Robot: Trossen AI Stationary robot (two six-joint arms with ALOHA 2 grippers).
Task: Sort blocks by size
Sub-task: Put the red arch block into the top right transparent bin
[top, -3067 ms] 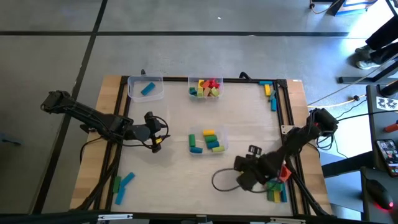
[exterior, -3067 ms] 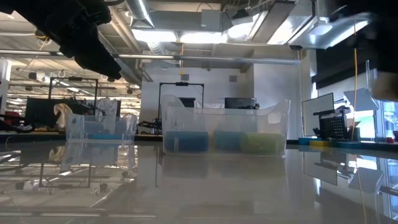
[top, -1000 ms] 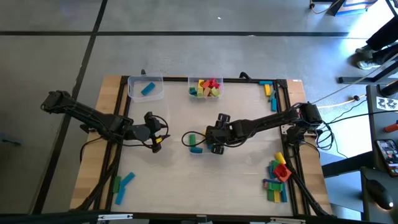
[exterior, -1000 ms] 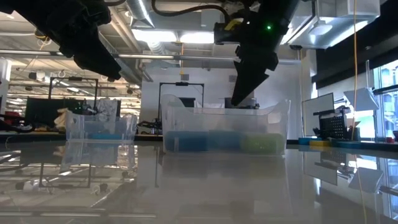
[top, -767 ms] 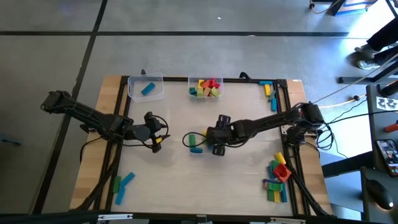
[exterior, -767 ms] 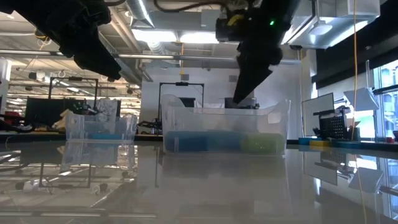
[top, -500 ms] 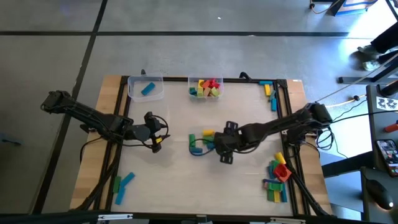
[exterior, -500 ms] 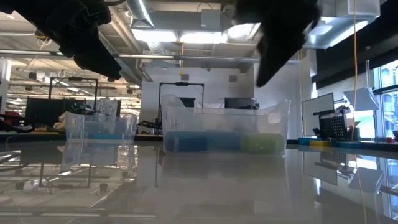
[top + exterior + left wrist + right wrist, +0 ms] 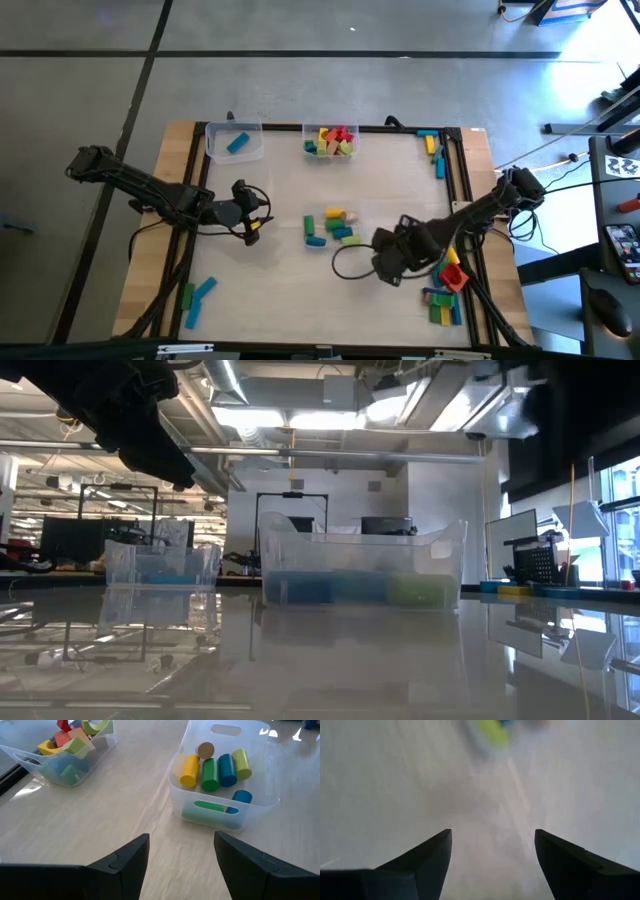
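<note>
your right gripper (image 9: 392,262) has pulled back from the centre tub (image 9: 333,229) toward the near right of the counter (image 9: 280,280) — half a second ago it was just beside that tub, a second ago directly over it. its fingers (image 9: 422,862) are spread wide with nothing between them, only bare counter ahead. judged from that, a block was just dropped in the centre tub and the arm is heading back to the right-hand pile (image 9: 445,290) for another.

your left gripper (image 9: 248,212) has not moved in the last three seconds. it hangs left of the centre tub, spread and empty, facing the tub.

count, as far as the views allow:
- tubs: three — far-left tub (image 9: 234,142), far-centre tub (image 9: 331,141), centre tub.
- far-left tub: one blue block (image 9: 237,143).
- far-centre tub: a mixed heap of red, yellow and green pieces, too crowded to count.
- centre tub: about seven blocks in the left wrist view — a tan-ended one (image 9: 204,750), yellow, green, blue, lime, and two more at the near wall.
- unsorted on the counter: three blocks at the near left (image 9: 196,296), a few at the far right edge (image 9: 436,150), and the right-hand pile, count unclear.

sorting is well short of done.
</note>
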